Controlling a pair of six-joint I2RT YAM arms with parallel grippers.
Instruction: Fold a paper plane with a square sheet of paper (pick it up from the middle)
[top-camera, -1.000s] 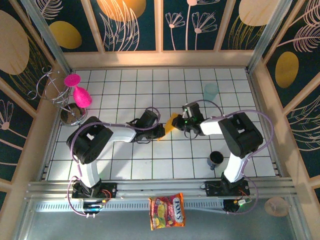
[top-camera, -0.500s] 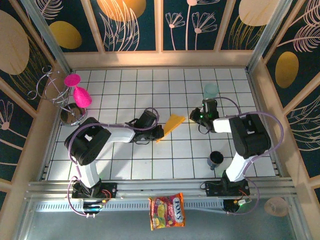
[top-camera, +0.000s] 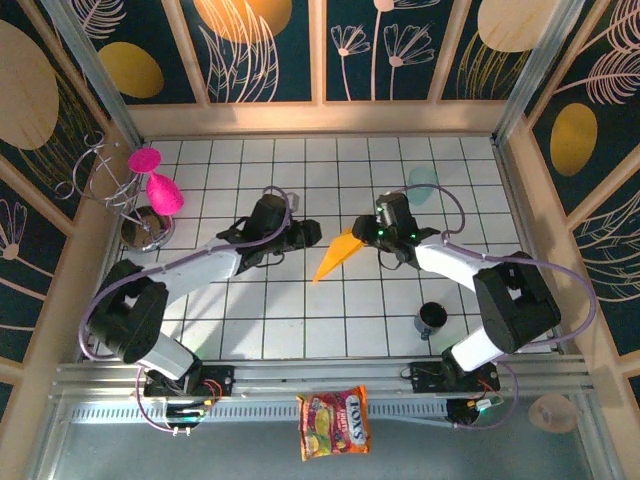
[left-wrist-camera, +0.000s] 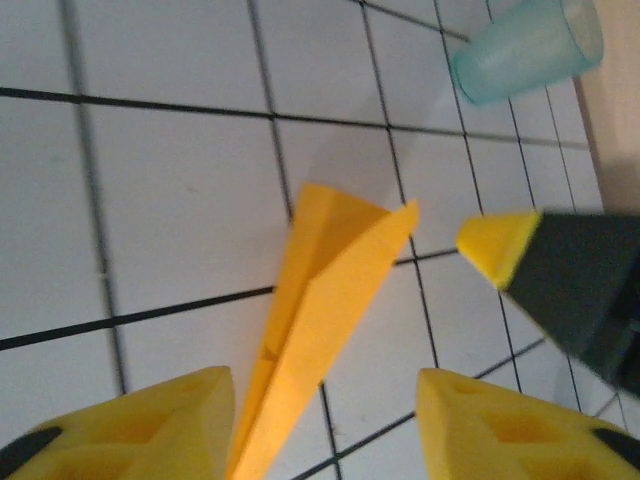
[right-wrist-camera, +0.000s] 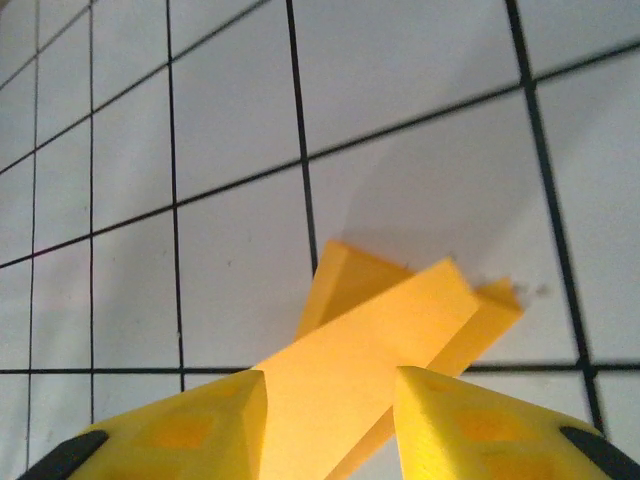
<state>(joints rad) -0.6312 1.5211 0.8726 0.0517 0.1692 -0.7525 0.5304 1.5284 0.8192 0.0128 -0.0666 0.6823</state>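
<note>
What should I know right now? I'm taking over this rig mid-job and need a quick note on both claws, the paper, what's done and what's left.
Left claw: open, raised clear of the paper plane, not pinching it.
Right claw: open at the plane's wide tail, no grip visible.
Plane: apparently resting on the white tiles between the claws.
Done: sheet folded into a slim pointed dart.
Left: probably picking the plane up by its middle; check creases first.

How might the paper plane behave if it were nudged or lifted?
Probably light: the paper plane looks thin, so a nudge likely skids it across the smooth tiles. Its layered folds suggest lengthwise stiffness, though a pinch might crush it.
</note>
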